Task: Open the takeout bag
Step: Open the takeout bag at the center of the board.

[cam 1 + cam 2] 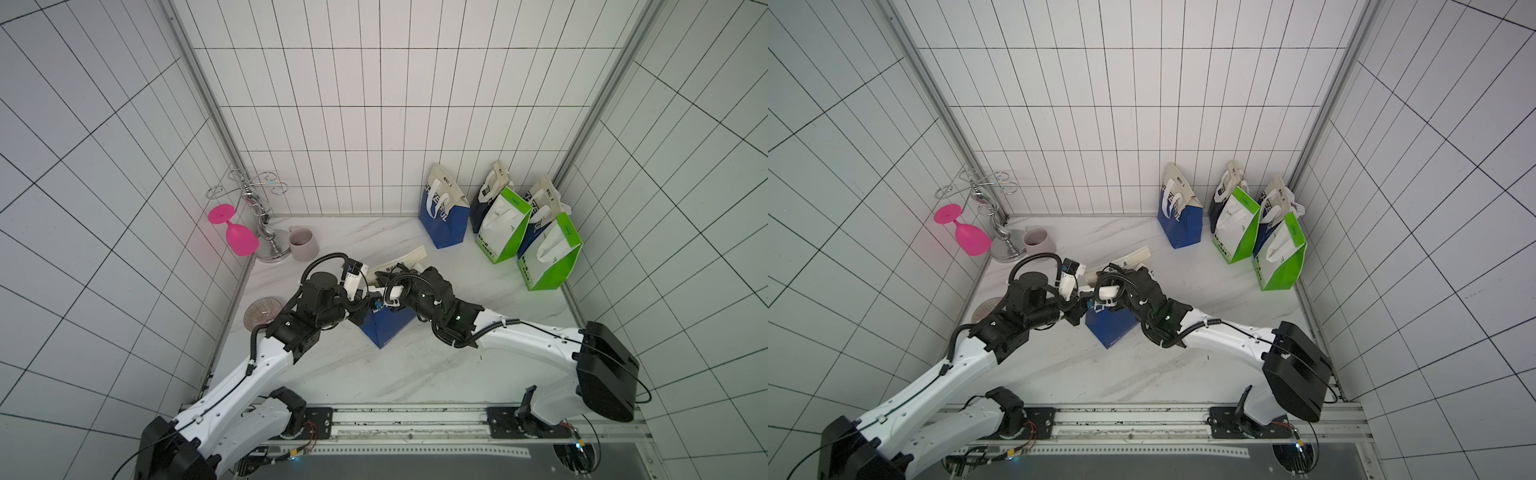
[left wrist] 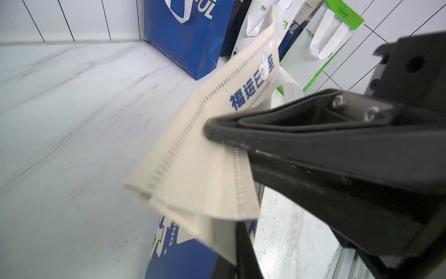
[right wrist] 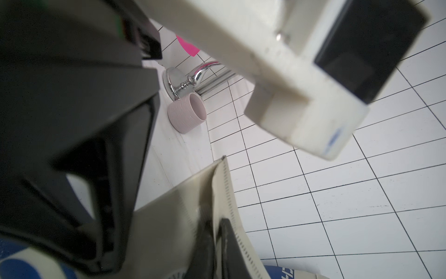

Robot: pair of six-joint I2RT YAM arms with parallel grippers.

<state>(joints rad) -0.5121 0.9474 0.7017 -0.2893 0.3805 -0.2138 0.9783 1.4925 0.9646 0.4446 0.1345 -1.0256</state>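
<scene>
I'm gripping the takeout bag (image 1: 384, 328), standing mid-table, by its cream flap (image 2: 193, 174): left gripper (image 2: 210, 128) clamping from one side, right gripper (image 3: 216, 227) pinching opposite; the flap's length is running mostly left to right, so I'm judging a sideways pull-apart

I read a lab test cell: grid-lined white walls (image 1: 374, 104) boxing the marble-look counter (image 1: 374, 374) beneath the jaws, aluminium rail (image 1: 415, 415) behind.
</scene>
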